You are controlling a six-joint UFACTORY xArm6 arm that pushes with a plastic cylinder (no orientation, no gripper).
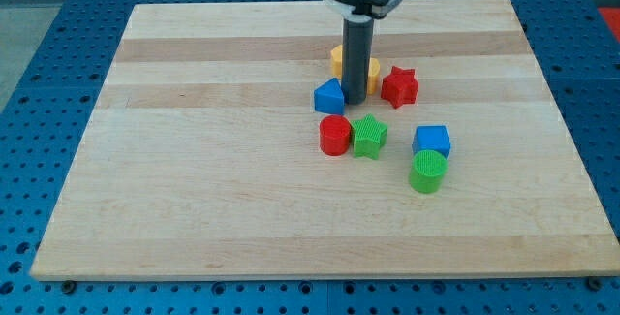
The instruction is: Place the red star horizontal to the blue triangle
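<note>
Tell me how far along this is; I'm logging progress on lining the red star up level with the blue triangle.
Nearly done: the red star sits to the view's right of the blue triangle, only slightly higher. In hand: my tip stands between them, right beside the triangle. Left: a small nudge of the star toward the view's bottom to level them.

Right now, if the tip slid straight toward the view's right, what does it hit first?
Probably the red star. My tip sits between the blue triangle and the star, with a yellow block behind the rod. Depth alignment is uncertain from this one view.
</note>
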